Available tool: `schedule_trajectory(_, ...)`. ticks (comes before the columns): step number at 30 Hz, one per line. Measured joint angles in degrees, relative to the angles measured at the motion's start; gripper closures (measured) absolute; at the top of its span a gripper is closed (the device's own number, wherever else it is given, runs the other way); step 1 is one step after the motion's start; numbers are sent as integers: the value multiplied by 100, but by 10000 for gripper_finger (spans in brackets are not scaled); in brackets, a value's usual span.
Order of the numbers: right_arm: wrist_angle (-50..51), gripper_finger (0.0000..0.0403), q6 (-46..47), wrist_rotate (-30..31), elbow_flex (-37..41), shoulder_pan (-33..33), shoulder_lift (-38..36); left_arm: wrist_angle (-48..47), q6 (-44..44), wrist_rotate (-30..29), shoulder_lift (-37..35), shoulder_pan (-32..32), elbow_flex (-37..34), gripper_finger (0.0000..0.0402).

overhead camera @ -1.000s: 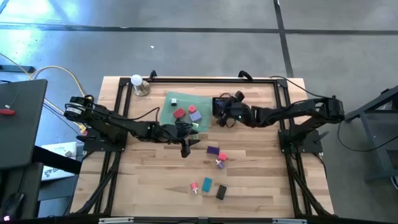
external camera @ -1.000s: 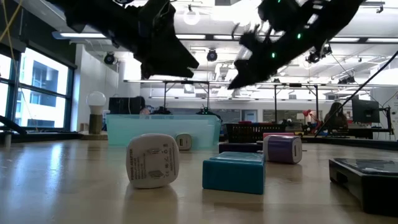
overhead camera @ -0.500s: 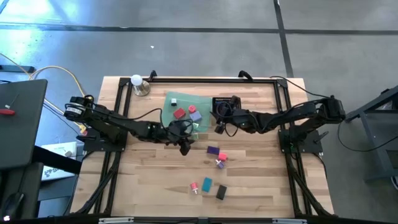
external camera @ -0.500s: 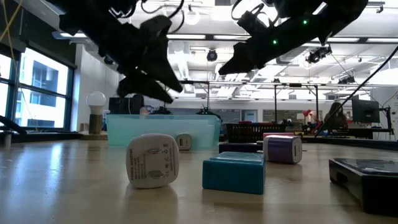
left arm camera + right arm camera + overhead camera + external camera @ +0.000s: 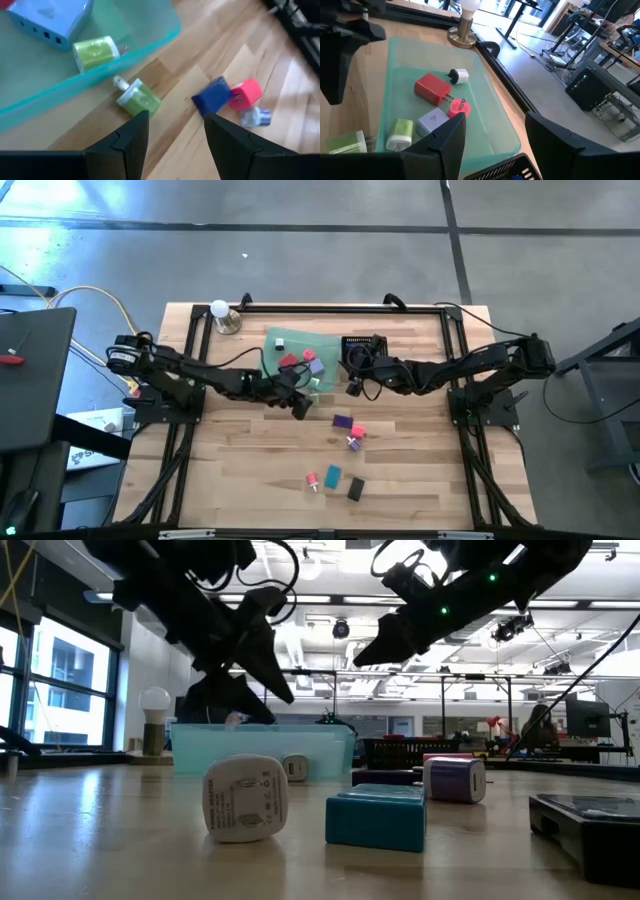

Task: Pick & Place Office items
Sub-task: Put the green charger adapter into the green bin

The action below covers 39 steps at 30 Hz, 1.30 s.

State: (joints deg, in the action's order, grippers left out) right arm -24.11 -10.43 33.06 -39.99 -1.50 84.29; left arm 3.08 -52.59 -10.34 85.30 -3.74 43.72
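target item: small light-green plug-shaped block with a white end (image 5: 138,97), lying loose on the wooden tabletop (image 5: 400,470) just outside the translucent green rectangular tray (image 5: 165,37), almost touching its rim.
direction from fingers: in the left wrist view the block sits just ahead of the left gripper (image 5: 172,135), slightly toward the left finger; seen from above it lies near 1 o'clock of the left gripper (image 5: 298,404).
long axis: slanted, white end toward the tray wall, green body toward open wood; the fingers would probably need a small twist to straddle it.
left fingers: spread apart, nothing between them.
nearer arm: the left one, by my judgement; the right gripper (image 5: 492,137) hangs over the tray's 3 o'clock end, fingers spread and empty, beside the black mesh wire basket (image 5: 358,350).
edges: the tray rim crowds the block's far side, so a finger could catch it.
open room: bare wood toward 6 o'clock; the blue block (image 5: 212,97), pink cube (image 5: 245,92) and small pale piece (image 5: 255,116) cluster around 4 o'clock, apart from the target.
already in tray: red block (image 5: 432,87), pink piece (image 5: 456,107), lavender cube (image 5: 432,120), green-white plug (image 5: 400,132).
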Motion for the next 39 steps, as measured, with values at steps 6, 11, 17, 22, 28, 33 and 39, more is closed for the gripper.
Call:
schedule_trajectory(6,77,208,8,-24,0,0,0,527,795,357,0,15,0,216)
schedule_trajectory(11,84,208,8,-24,0,0,0,1339,1649,795,0,-175,22,216)
schedule_trajectory(17,82,208,8,-23,0,0,0,1530,2125,1231,0,-301,358,216)
schedule_trajectory(22,82,208,8,-24,0,0,0,1009,2690,1631,0,-301,811,216)
schedule_trajectory(28,81,208,-21,-13,0,0,0,-484,4100,1847,44,-399,1783,215)
schedule_trajectory(33,71,208,-32,-2,-4,0,0,-1424,5074,1740,258,-344,2218,215)
schedule_trajectory(39,157,208,-35,-15,-7,0,-2,-1561,5994,2125,627,-301,2194,215)
